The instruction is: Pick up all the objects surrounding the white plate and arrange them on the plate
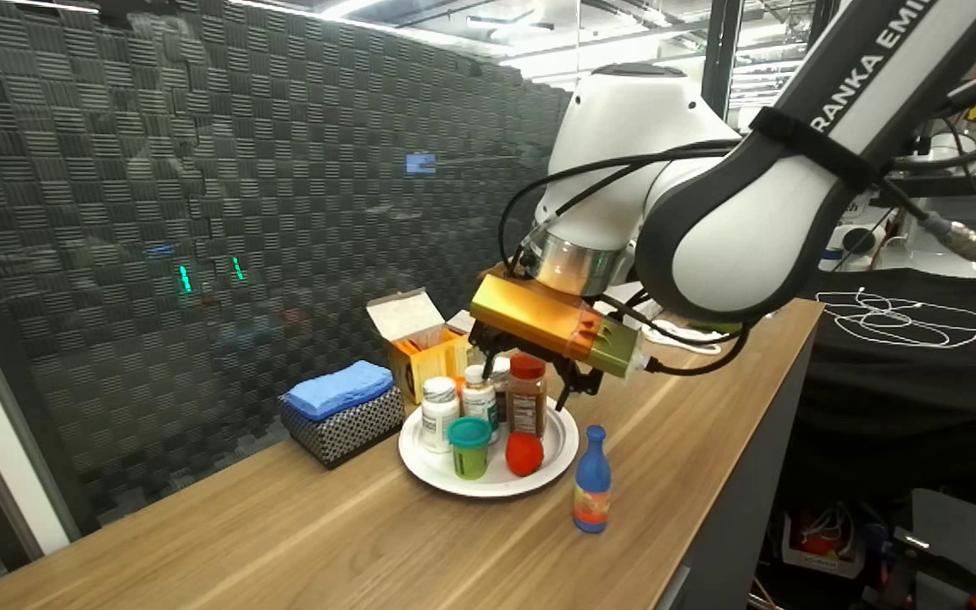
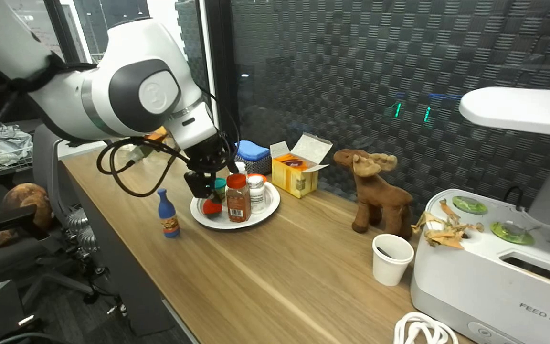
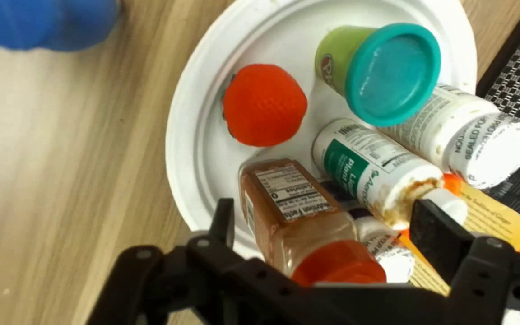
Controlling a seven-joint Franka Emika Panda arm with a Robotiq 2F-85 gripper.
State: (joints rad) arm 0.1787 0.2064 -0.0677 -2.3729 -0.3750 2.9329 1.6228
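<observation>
Wood-grain bench top (image 1: 344,542); dark tile-patterned wall (image 1: 285,186) behind. White plate (image 1: 431,474) lies flat; red-capped jar (image 1: 527,408) stands on it, long axis vertical, cap up. Blue bottle (image 1: 592,479) upright on bench top just beside plate, neck up. Gripper (image 3: 324,216) over plate, jaws spread wide apart.

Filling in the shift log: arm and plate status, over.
End effector open above the white plate, nothing gripped. Blue bottle upright beside the plate, not on it. Red-capped jar close by, possible snag.

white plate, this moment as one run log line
gripper: open | red-capped jar: on white plate | blue bottle: upright beside plate | arranging: unfinished
</observation>
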